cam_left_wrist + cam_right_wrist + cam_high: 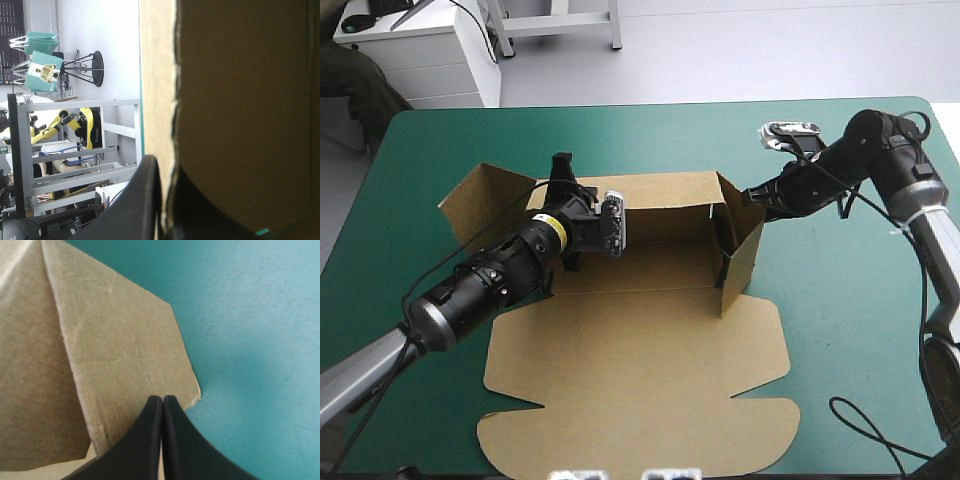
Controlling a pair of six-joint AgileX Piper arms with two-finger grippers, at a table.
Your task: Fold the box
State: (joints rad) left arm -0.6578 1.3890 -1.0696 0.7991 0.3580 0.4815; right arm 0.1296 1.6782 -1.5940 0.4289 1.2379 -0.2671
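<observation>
While L hand (561, 168) clamps 1 box (640, 390), closed R hand (751, 197) meets its wall.

A robotics lab: the robot's left arm (490, 280) and right arm (890, 150) reach over a table (820, 330) with a teal-green cover bearing a brown box (640, 400), with a white drawer cabinet (420, 65), a grey metal rack (75, 104) and bare pale floor (740, 50) beyond.

Left arm (470, 285) enters from the lower left of the high view, stretched toward centre. Left gripper (563, 168) is nearly closed, pinching the box (660, 200) board. Right arm (910, 190) folds in from the right edge, elbow at upper right. Right gripper (751, 196) fingers are pressed together into one point.
</observation>
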